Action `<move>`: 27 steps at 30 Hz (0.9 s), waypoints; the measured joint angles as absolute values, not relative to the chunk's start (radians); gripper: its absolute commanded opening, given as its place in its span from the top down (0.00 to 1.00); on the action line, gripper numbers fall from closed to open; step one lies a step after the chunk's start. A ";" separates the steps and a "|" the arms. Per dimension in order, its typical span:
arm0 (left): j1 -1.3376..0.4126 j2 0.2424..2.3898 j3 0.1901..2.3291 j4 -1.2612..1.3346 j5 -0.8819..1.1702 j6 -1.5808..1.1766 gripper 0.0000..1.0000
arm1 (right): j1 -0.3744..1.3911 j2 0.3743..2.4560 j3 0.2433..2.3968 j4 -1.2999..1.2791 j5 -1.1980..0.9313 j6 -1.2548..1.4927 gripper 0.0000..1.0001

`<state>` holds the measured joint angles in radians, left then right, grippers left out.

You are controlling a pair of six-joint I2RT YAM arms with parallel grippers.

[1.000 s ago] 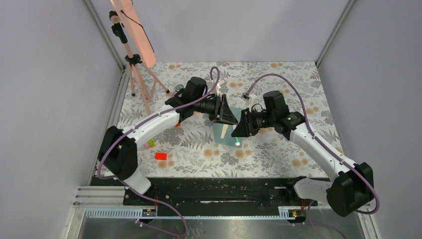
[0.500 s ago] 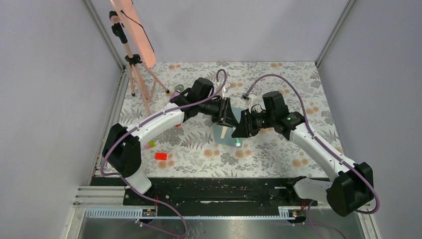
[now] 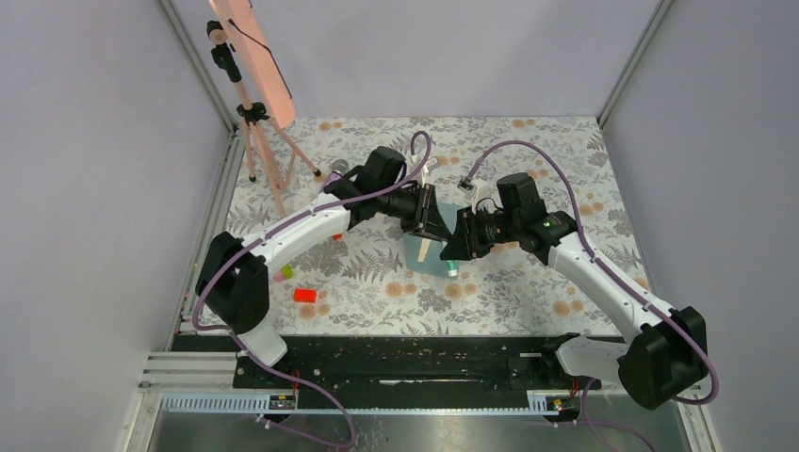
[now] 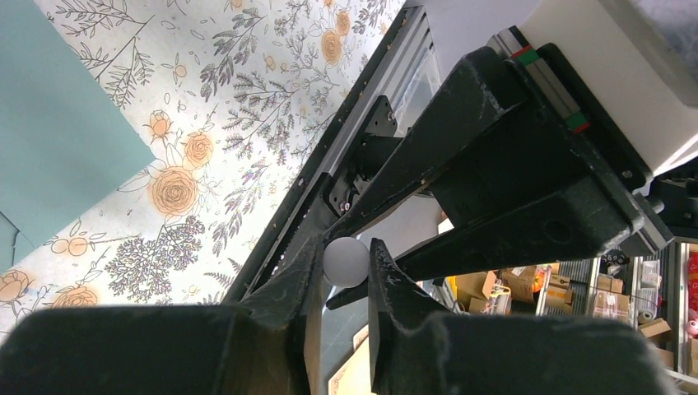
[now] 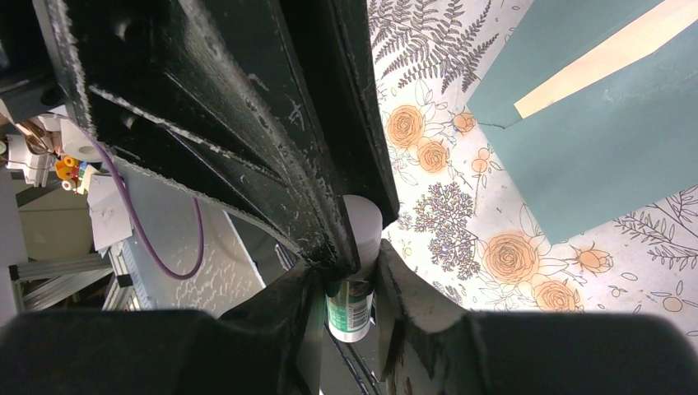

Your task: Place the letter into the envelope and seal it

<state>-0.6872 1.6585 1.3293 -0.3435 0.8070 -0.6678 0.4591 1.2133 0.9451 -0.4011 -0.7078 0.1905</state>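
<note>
The teal envelope [image 3: 421,255] lies flat mid-table, and a strip of the tan letter [image 3: 426,247] shows in its mouth. Both grippers meet well above it. My right gripper [image 3: 454,249] is shut on a green-labelled glue stick [image 5: 350,309]. My left gripper [image 3: 437,226] is shut on the stick's white cap [image 4: 345,261], facing the right gripper. In the right wrist view the envelope [image 5: 593,164] and the letter strip [image 5: 609,53] lie at upper right. In the left wrist view an envelope corner [image 4: 58,132] shows at upper left.
A tripod with a salmon-pink panel [image 3: 252,66] stands at the back left. A red block [image 3: 304,295] and a small green-pink block [image 3: 284,273] lie at the front left. The black rail [image 3: 424,363] runs along the near edge.
My left gripper closed on the glue stick's cap. The right arm stayed almost still.
</note>
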 measured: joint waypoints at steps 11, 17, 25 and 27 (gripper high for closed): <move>-0.680 1.701 1.328 -0.331 0.765 -0.685 1.00 | 0.459 1.262 0.947 -0.398 -0.660 0.215 0.57; -0.661 1.795 1.321 -0.359 0.725 -0.684 1.00 | 0.450 1.312 0.949 -0.376 -0.609 0.274 0.36; -0.633 1.862 1.322 -0.401 0.707 -0.682 1.00 | 0.450 1.312 0.941 -0.280 -0.585 0.356 0.28; -0.628 1.862 1.322 -0.398 0.707 -0.682 1.00 | 0.450 1.312 0.928 -0.265 -0.578 0.369 0.28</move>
<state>-0.6281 1.8622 1.3224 -0.3985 0.7074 -0.6823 0.4496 1.3117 0.9283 -0.2653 -0.5777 0.3695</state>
